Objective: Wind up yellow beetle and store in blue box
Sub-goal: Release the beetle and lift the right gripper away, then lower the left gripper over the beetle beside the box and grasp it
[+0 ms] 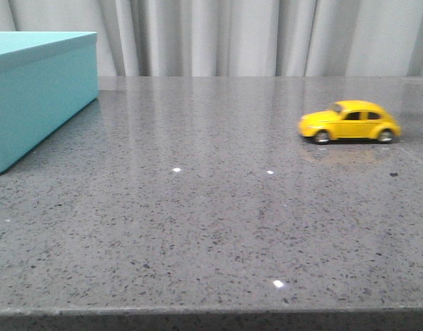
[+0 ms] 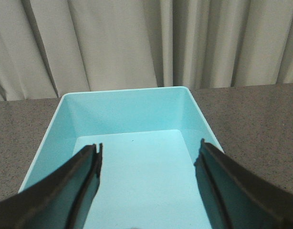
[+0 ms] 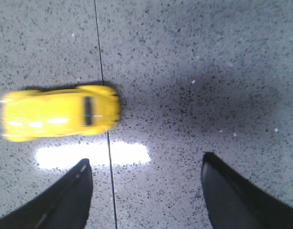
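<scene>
Front view: yellow beetle (image 1: pixel 349 121) sits well apart from blue box (image 1: pixel 39 89).

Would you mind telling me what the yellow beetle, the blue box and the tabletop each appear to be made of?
The yellow beetle looks like glossy painted metal or hard plastic; bright highlights streak its roof in the right wrist view. The blue box seems matte card or plastic, its flat walls showing no glare. The tabletop resembles polished speckled grey stone or composite, mirroring lights and the car.

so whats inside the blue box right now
Nothing visible: the left wrist view shows the blue box open, with a bare floor. The left gripper fingers cover the nearest corners. The yellow beetle sits on the table.
</scene>
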Available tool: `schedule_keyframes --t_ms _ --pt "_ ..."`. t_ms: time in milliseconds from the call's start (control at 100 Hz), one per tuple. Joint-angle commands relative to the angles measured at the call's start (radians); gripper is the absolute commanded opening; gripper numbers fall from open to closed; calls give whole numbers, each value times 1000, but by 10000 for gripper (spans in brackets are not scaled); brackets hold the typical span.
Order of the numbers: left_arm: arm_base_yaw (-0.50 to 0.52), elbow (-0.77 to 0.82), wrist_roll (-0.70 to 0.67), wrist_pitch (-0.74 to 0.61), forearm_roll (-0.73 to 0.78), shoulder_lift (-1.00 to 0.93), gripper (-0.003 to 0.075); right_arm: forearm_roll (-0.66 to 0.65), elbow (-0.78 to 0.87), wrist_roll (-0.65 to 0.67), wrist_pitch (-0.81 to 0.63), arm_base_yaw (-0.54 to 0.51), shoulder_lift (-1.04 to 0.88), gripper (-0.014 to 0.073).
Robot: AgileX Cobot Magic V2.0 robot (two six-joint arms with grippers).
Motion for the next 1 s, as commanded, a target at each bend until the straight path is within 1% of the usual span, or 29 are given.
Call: schedule_keyframes --t_ms 0,310,410,510,660,790,920,990 --pt "-8 -39 0 -85 -12 7 422 5 16 -14 -62 1 -54 486" --pt "-20 -45 0 -75 -12 41 422 5 144 -28 -191 1 -152 486" --pt "-50 -72 0 -33 -12 85 422 5 166 -30 -223 1 -198 486" --pt "-102 -119 11 5 -12 147 422 7 169 -30 -227 1 -244 486" --pt "-189 -212 109 78 -12 250 422 9 169 -30 -228 1 -301 486" --pt "-248 -330 154 204 -12 360 423 29 169 -30 -225 1 -346 486" --pt "-286 -456 328 369 -12 470 423 50 169 -30 -225 1 -389 486" --pt "-307 -523 429 435 -12 528 423 54 169 -31 -225 1 -411 486"
